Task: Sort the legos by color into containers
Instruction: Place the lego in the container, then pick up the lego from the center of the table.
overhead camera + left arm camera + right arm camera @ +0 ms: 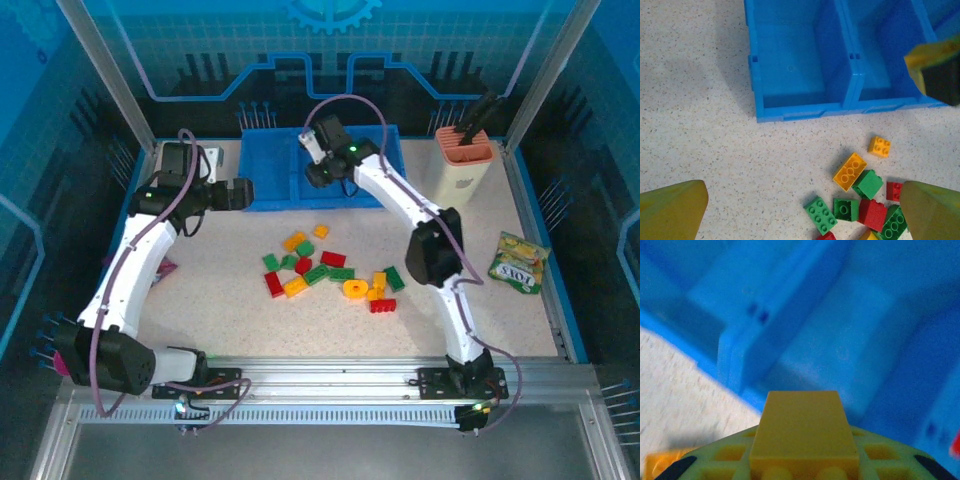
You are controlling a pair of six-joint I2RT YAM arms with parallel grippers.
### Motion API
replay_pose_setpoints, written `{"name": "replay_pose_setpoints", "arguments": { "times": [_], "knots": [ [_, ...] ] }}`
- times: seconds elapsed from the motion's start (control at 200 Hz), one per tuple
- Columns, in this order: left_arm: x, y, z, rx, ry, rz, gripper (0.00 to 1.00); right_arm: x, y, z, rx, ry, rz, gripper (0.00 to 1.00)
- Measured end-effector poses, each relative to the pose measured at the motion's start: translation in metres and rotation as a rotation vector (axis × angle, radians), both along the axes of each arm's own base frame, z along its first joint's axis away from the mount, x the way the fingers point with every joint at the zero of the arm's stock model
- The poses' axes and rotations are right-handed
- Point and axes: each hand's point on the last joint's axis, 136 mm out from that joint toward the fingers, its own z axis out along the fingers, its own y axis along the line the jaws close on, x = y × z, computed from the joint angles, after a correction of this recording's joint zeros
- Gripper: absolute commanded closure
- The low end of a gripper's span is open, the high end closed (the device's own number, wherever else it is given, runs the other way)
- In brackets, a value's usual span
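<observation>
The right gripper [318, 170] is clamped on a yellow-orange plastic lego brick [802, 425], its long axis pointing far, over the blue three-compartment plastic tray [268, 170], whose length runs left to right. The left gripper [802, 210] gapes wide and empty by the tray's left end. Loose red, green and yellow legos [325, 270] lie nearer. The print on the green snack packet [518, 262] is too small to read.

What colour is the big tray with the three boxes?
The tray is blue; the top external view shows it best.

The legos [325, 272] lie scattered on the table [230, 300] before the tray [268, 172], a packet [519, 262] to their right.
</observation>
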Motion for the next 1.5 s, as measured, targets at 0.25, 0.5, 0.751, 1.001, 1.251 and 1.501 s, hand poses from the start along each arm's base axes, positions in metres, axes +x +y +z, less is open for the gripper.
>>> {"name": "replay_pose_setpoints", "arguments": {
  "times": [0.25, 0.5, 0.751, 1.001, 1.251, 1.501],
  "knots": [
    [-0.001, 0.0, -0.001, 0.002, 0.004, -0.006, 0.01, 0.042, 0.01, -0.049, -0.17, -0.096, 0.084, 0.75],
    [-0.001, -0.003, 0.0, -0.01, 0.005, -0.016, 0.01, 0.044, 0.008, -0.073, -0.221, -0.079, 0.109, 0.7],
    [-0.001, -0.003, 0.0, -0.01, 0.005, -0.016, 0.01, 0.042, 0.008, -0.088, -0.224, -0.053, 0.117, 0.55],
    [-0.001, -0.003, 0.0, -0.009, 0.004, -0.016, 0.0, 0.041, 0.009, -0.089, -0.204, -0.038, 0.119, 0.49],
    [-0.005, -0.002, 0.008, -0.011, -0.019, -0.015, 0.01, 0.009, -0.004, -0.05, -0.185, 0.002, 0.128, 0.43],
    [-0.012, -0.002, 0.023, -0.015, -0.062, -0.015, 0.01, -0.12, -0.043, 0.057, -0.024, 0.035, 0.198, 0.13]
  ]
}}
